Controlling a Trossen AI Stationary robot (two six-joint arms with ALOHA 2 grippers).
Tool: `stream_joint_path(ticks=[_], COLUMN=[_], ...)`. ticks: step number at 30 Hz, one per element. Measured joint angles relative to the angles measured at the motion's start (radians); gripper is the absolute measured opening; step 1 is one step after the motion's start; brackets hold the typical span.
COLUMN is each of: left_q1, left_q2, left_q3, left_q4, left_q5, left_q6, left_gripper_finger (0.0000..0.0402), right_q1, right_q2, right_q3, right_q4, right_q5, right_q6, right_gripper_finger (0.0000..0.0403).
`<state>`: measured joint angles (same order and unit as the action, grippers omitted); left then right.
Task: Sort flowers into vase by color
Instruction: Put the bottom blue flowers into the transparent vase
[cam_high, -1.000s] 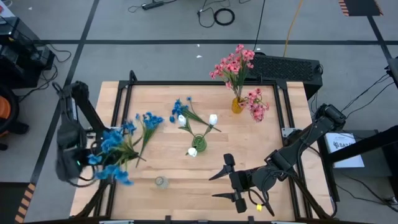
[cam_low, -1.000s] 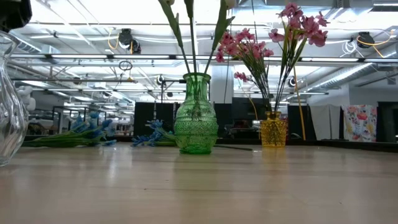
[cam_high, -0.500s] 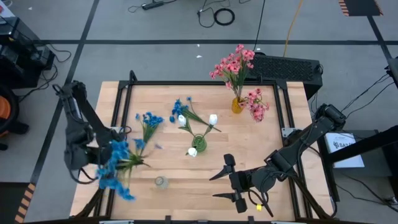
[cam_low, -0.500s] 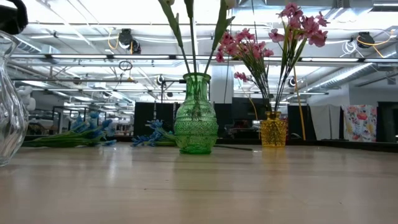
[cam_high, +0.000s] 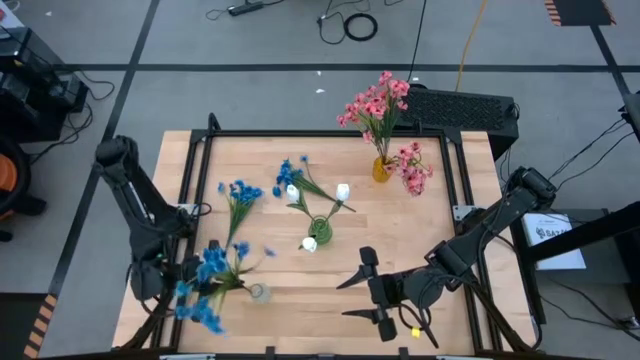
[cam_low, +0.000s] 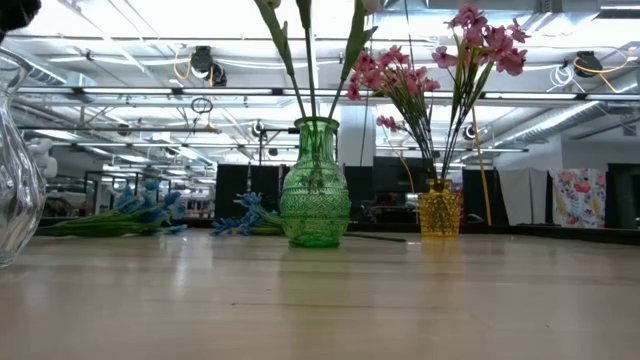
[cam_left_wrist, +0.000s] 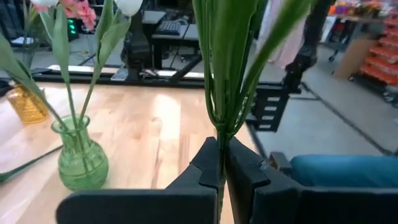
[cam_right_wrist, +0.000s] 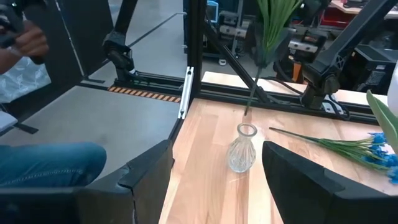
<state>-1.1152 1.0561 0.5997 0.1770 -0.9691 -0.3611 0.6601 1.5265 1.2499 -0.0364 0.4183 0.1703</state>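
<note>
Blue flower spray (cam_high: 208, 283), pinched by the left tool (cam_left_wrist: 221, 177), should hang plumb over the clear vase (cam_high: 259, 292) before lowering.

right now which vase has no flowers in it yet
The clear glass vase near the table's front edge; the green vase holds white buds and the amber vase holds pink sprays.

Grey floor (cam_high: 250, 90) (loose cables (cam_high: 350, 22)), ceiling lights (cam_low: 150, 20), wooden table (cam_high: 450, 190)
</note>
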Motion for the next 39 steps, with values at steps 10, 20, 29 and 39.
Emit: stream_joint_path(ticks=[10,20,29,39], left_q1=[-0.002,-0.062,-0.091,-0.09], left_q2=[0.11,0.206,0.258,0.299], left_q3=[-0.003,-0.003,-0.003,-0.003], left_q4=[0.052,0.05,0.049,0.042], left_q5=[-0.059,-0.218,-0.299,-0.3], left_q6=[-0.05,-0.105,-0.132,-0.159], left_gripper_finger=[0.001,0.001,0.0025,0.0059], right_q1=[0.0,0.0,0.0,0.0], right_q2=[0.0,0.0,0.0,0.0], right_q3=[0.0,0.0,0.0,0.0], right_q4=[0.001,0.002,0.002,0.002], right_q5=[0.0,0.0,0.0,0.0], right_q6=[0.001,0.001,0.001,0.001], right_gripper_finger=[0.0242,0.0242,0.0242,0.0242])
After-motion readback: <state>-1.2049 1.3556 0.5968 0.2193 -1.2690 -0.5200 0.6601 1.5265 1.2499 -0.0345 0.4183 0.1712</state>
